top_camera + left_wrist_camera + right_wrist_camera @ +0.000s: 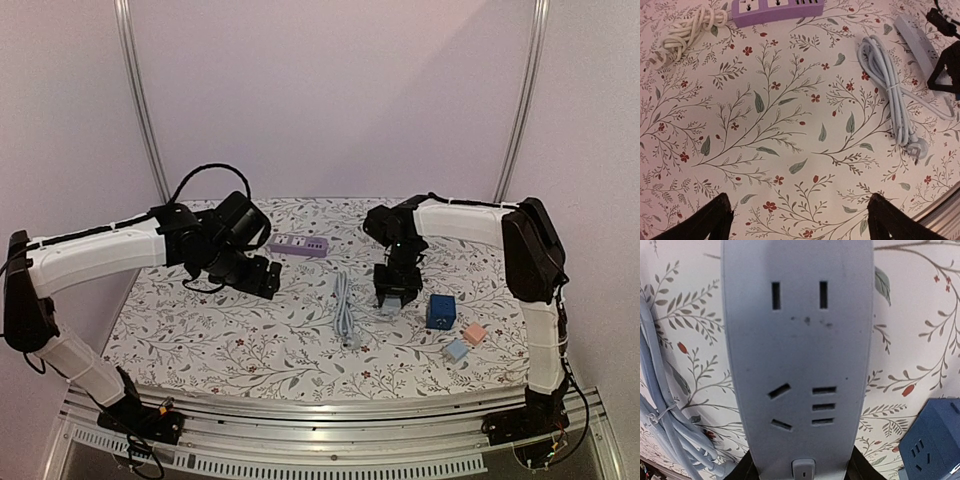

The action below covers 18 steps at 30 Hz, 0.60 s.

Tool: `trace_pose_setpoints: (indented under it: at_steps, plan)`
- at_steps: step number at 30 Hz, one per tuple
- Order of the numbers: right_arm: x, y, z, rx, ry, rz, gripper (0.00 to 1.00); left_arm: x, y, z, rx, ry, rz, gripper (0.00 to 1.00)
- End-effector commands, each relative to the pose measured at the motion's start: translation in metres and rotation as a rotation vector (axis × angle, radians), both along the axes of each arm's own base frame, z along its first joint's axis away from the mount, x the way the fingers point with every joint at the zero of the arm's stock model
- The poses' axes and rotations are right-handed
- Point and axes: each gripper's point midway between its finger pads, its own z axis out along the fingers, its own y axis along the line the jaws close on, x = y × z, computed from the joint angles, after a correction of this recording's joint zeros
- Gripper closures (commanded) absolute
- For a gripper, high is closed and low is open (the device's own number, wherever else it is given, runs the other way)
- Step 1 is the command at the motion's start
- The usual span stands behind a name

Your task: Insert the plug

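Observation:
A white power strip point(797, 340) lies on the floral table, with its bundled grey-white cable point(887, 90) beside it. The cable ends in a plug point(917, 148) near the table's front edge. My right gripper point(804, 467) is down over the strip's near end, a finger touching each side, shut on it. From above, the right gripper point(397, 292) covers most of the strip. My left gripper point(800, 220) is open and empty, hovering over bare table left of the cable point(344, 305). In the top view the left gripper point(262, 278) is well apart from the plug point(350, 342).
A purple power strip point(300, 246) lies at the back middle, with a coiled beige cord point(685, 32) to its left. A dark blue cube socket point(440, 311) stands right of the right gripper. Small pink point(474, 334) and light blue point(456, 350) cubes sit near the front right.

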Motion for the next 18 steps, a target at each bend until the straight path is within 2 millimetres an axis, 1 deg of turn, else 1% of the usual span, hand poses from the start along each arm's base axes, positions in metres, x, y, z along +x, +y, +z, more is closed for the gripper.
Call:
trace_pose_setpoints:
  at_steps: [1, 4, 5, 7, 10, 12, 18]
  plan:
    - [-0.03, -0.01, 0.015, -0.062, -0.022, -0.046, 0.81, -0.013, 0.008, 0.007, -0.006, 0.014, 0.018, 0.05]
    - [-0.047, -0.013, 0.015, -0.097, -0.057, -0.091, 0.81, -0.022, 0.011, 0.019, -0.043, 0.008, 0.003, 0.04]
    - [-0.049, -0.012, 0.018, -0.089, -0.084, -0.113, 0.81, -0.023, 0.015, 0.021, -0.048, 0.0, 0.004, 0.04]
    - [-0.059, -0.009, 0.018, -0.075, -0.082, -0.124, 0.81, -0.028, 0.023, 0.025, -0.051, -0.008, 0.008, 0.04]
    - [-0.07, -0.004, 0.012, -0.081, -0.079, -0.121, 0.81, -0.04, 0.03, 0.03, -0.076, 0.001, -0.006, 0.04]
    - [-0.076, 0.002, 0.005, -0.074, -0.072, -0.11, 0.82, -0.048, 0.036, 0.035, -0.099, -0.003, -0.016, 0.03]
    - [-0.083, 0.01, -0.011, -0.076, -0.069, -0.11, 0.82, -0.067, 0.052, 0.042, -0.149, -0.005, -0.013, 0.03]
